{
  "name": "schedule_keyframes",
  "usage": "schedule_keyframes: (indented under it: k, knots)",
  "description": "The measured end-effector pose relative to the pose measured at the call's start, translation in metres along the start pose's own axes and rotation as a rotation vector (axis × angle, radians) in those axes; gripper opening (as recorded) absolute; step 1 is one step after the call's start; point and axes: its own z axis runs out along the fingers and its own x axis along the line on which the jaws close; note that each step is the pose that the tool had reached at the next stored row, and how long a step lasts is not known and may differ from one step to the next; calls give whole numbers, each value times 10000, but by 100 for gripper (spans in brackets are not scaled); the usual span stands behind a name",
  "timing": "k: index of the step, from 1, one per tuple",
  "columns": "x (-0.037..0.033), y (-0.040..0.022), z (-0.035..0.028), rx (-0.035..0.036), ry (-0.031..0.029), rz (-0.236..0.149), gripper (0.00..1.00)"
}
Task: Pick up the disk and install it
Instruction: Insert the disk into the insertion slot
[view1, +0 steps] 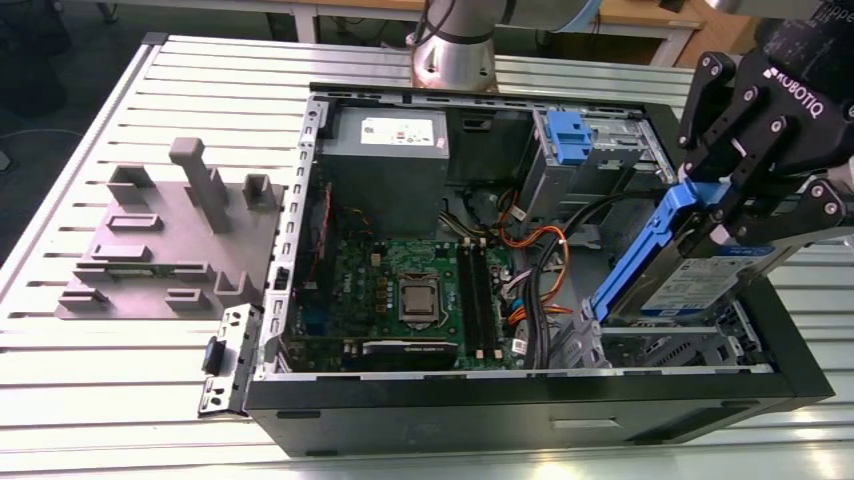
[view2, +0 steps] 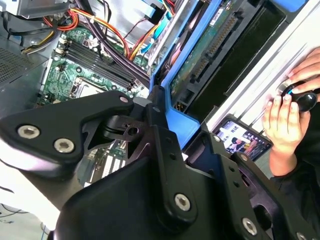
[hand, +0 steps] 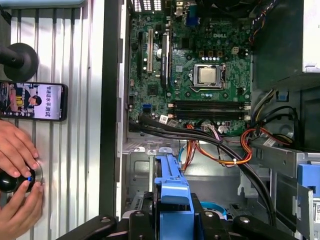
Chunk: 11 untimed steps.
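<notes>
My gripper (view1: 727, 205) is shut on the disk (view1: 687, 285), a silver drive with blue side rails. I hold it on edge and tilted, at the exterior view's right. Its lower end sits just above the metal drive bay (view1: 667, 340) in the near right corner of the open computer case (view1: 534, 405). In the second wrist view the black fingers (view2: 156, 117) clamp the blue rail (view2: 192, 127), and the disk's circuit-board side (view2: 210, 50) runs away from them. In the first wrist view the blue rail (hand: 172, 185) rises from between the gripper's black links.
Inside the case lie the green motherboard (view1: 414, 290), orange and black cables (view1: 534, 260), a grey box with a white sticker (view1: 387, 150) and an upright blue clip (view1: 567, 135). A grey fixture (view1: 160, 240) stands on the table. A person's hands (hand: 17, 165) and a phone (hand: 32, 100) are beside the case.
</notes>
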Motion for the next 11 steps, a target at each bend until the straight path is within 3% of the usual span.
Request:
schedule_keyframes:
  k: [11]
  knots:
    - [33,0,4,0,-1,5,36]
